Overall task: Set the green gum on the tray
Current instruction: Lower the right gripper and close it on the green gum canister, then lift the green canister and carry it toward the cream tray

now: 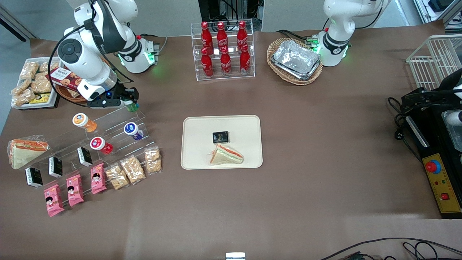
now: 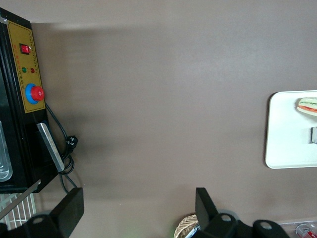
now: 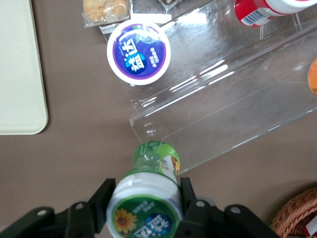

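A brown table seen from above, with the working arm's pincer [image 1: 127,101] hanging over the upper step of a clear acrylic stand [image 1: 108,133]. The pincer is closing on the green gum [image 3: 148,191]: in the wrist view its two black fingers [image 3: 101,201] are at either side of the bottle just under the white lid, the bottle's green body pointing down toward the bare table and the stand's edge. Whether the bottle still stands on the stand or is lifted clear of it, and if so how high, cannot be told.

Above the pincer in the wrist view sits a blue gum bottle [image 3: 139,52] on the stand, its round lid facing up; a red bottle [image 1: 101,145] and an orange bottle [image 1: 84,122] stand on other steps, nearer the front camera than the pincer.

The tray [image 1: 195,126], a cream rectangle, lies well apart from the pincer toward the middle of the table, nearer the front camera. It already holds a wrapped sandwich [image 1: 226,155] and a small black packet [image 1: 220,137] (both sit in the tray's middle band, leaving bare cream along the edges).

Judging by this, the grip is just closing, and whether the lift has begun is left open. The next move calls for having the bottle clear of its step, travelling sideways to the tray, clearing the blue bottle and the stand, then lowering onto a bare patch before letting go.
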You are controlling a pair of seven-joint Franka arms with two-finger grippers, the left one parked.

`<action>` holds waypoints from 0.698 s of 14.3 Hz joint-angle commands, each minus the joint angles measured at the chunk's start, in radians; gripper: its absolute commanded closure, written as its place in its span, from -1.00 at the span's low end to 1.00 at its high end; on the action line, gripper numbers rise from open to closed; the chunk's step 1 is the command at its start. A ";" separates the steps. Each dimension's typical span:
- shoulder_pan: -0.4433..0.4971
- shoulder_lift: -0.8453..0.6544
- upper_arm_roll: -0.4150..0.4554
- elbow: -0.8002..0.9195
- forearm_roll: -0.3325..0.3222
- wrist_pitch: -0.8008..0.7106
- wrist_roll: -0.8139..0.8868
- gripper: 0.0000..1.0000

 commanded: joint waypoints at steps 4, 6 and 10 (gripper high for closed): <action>-0.010 -0.019 -0.032 0.011 0.005 0.003 -0.098 0.66; -0.008 -0.006 -0.081 0.085 0.005 -0.057 -0.156 0.66; -0.010 0.058 -0.103 0.350 0.008 -0.311 -0.210 0.66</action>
